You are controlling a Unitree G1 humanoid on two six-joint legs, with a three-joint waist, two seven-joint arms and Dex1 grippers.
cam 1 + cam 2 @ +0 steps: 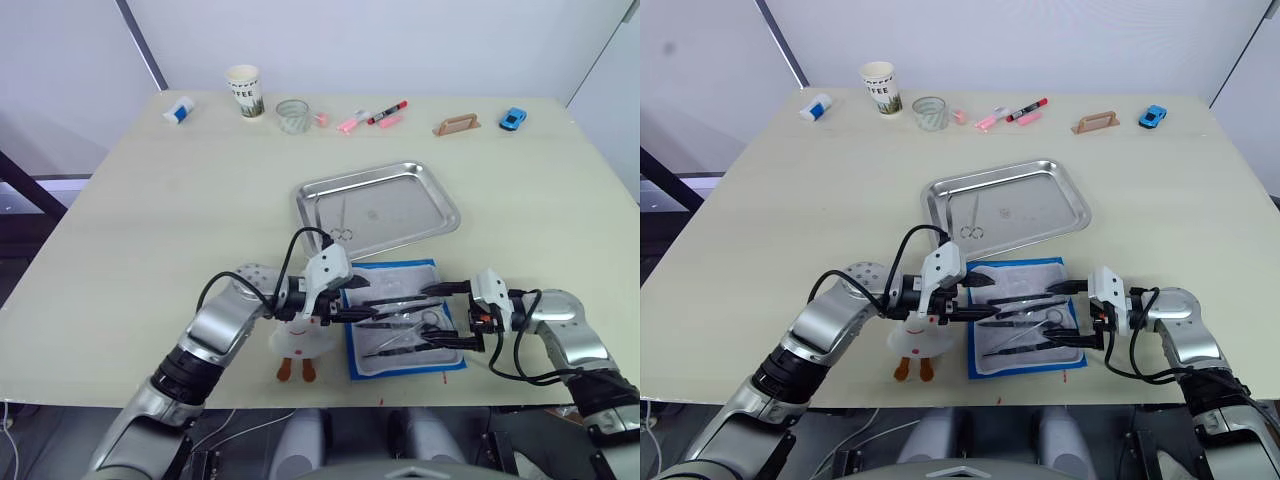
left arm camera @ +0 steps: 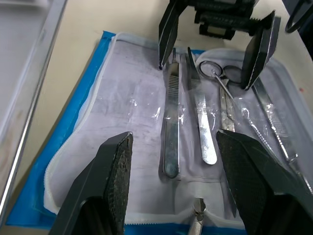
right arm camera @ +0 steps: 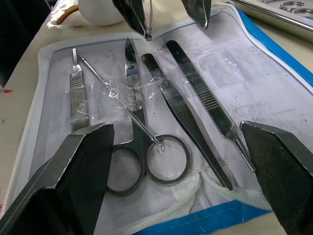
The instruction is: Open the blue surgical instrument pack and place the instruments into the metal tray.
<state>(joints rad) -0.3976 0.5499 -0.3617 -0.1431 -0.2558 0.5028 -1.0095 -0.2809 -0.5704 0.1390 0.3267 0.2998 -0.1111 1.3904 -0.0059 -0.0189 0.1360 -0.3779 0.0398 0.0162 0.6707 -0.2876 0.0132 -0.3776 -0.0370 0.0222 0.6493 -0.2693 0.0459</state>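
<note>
Both grippers hovered with fingers spread and empty over the blue surgical instrument pack (image 1: 405,318), which lay open near the tabletop's front edge: the left gripper (image 1: 372,306) from the pack's left side, the right gripper (image 1: 448,315) from its right. Inside, the instruments (image 3: 146,122), including scissors (image 3: 139,147) and forceps (image 3: 205,107), lay flat under clear plastic straps. They looked thin, rigid and slippery, best pinched mid-shaft or at a ring handle. Beyond the pack, the metal tray (image 1: 440,200) already held one pair of scissors (image 1: 341,225). A white plush toy (image 1: 300,345) sat just left of the pack.
</note>
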